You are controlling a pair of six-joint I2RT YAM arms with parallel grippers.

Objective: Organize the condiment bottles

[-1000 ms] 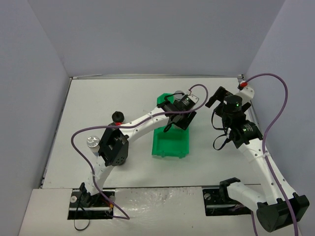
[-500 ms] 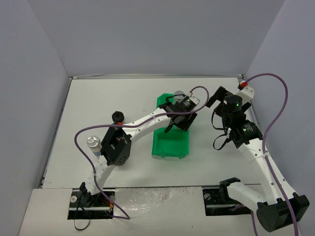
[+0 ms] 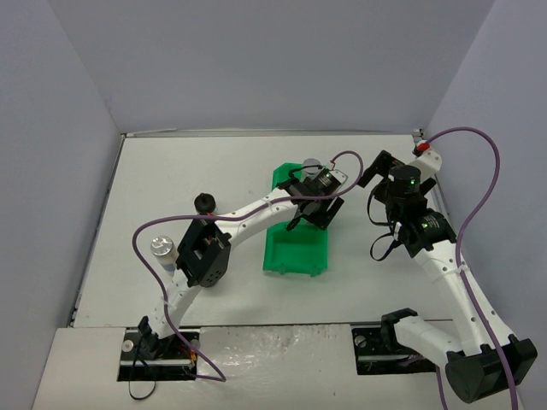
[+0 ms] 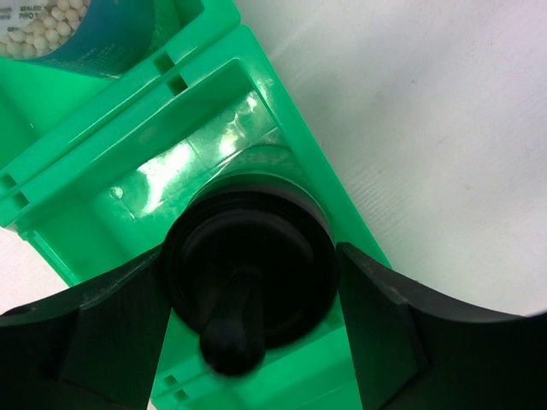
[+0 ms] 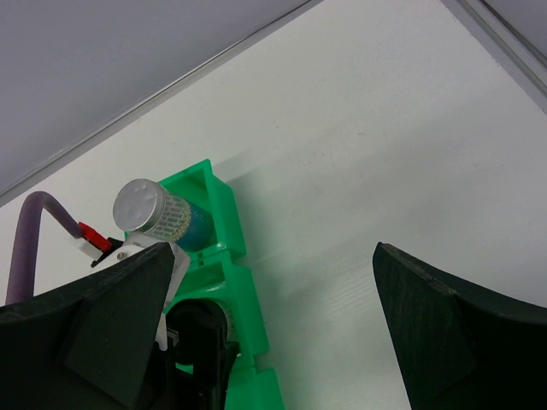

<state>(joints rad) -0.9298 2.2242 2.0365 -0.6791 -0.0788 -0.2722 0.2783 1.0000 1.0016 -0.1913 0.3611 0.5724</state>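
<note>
Left gripper (image 3: 314,203) pinches black-capped jar (image 4: 248,265) by its cap from above, so the body fits green bin (image 4: 102,213) compartment beside the one holding silver-capped jar (image 5: 154,209); right gripper (image 5: 272,256) hangs wide open, empty, likely giving room.

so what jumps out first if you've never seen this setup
The bright green bin in the middle stands out against the white table. The left pincer hangs over it, closed on a black-capped jar in one compartment. A silver-capped jar stands in the far end compartment next to it.
</note>
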